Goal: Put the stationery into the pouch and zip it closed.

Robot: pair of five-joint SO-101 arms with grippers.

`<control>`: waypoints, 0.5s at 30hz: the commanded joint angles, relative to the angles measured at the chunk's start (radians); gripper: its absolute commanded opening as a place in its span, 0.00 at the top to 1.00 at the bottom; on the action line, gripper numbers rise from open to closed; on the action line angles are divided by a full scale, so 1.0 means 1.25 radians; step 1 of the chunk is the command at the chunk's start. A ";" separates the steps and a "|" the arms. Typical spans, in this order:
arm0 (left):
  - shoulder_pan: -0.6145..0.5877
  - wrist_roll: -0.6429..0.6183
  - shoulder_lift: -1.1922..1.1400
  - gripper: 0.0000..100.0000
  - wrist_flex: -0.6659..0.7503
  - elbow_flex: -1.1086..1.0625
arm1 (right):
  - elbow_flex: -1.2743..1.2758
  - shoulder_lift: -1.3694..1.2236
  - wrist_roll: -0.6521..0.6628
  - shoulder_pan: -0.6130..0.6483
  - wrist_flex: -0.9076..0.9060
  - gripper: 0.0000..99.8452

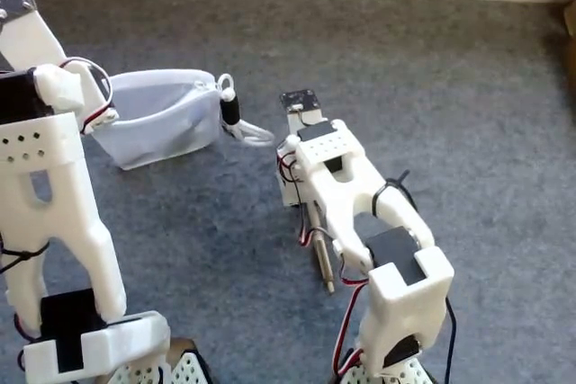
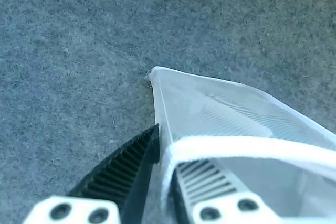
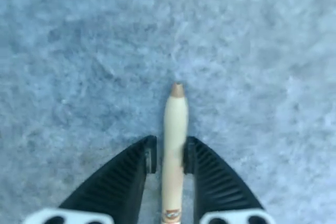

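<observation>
A translucent white mesh pouch lies on the grey carpet at the back left, with a black zip pull and a white cord loop at its right end. My left gripper is shut on the pouch's rim, one finger outside the mesh and one inside. The left gripper meets the pouch's left end. My right gripper is closing on a cream pen on the carpet. In the high view the pen sticks out from under the right arm, mid-table.
Grey carpet covers the whole table, with open room at the back and right. The two arm bases stand at the front edge. A pale wall strip runs along the far edge.
</observation>
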State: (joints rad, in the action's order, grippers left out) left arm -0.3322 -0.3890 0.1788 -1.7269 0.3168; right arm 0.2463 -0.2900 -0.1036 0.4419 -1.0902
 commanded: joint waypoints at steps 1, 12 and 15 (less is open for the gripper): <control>-0.014 0.000 0.013 0.99 0.028 0.004 | -0.026 -0.001 0.010 -0.002 -0.017 0.99; -0.014 0.000 0.013 0.99 0.029 0.004 | -0.025 0.201 0.010 -0.001 -0.067 1.00; -0.014 0.000 0.013 0.99 0.029 0.003 | -0.015 0.283 0.010 -0.001 -0.093 1.00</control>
State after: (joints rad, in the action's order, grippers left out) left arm -0.3322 -0.3890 0.1788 -1.7223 0.3153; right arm 0.2340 -0.0783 -0.1036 0.4480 -1.1776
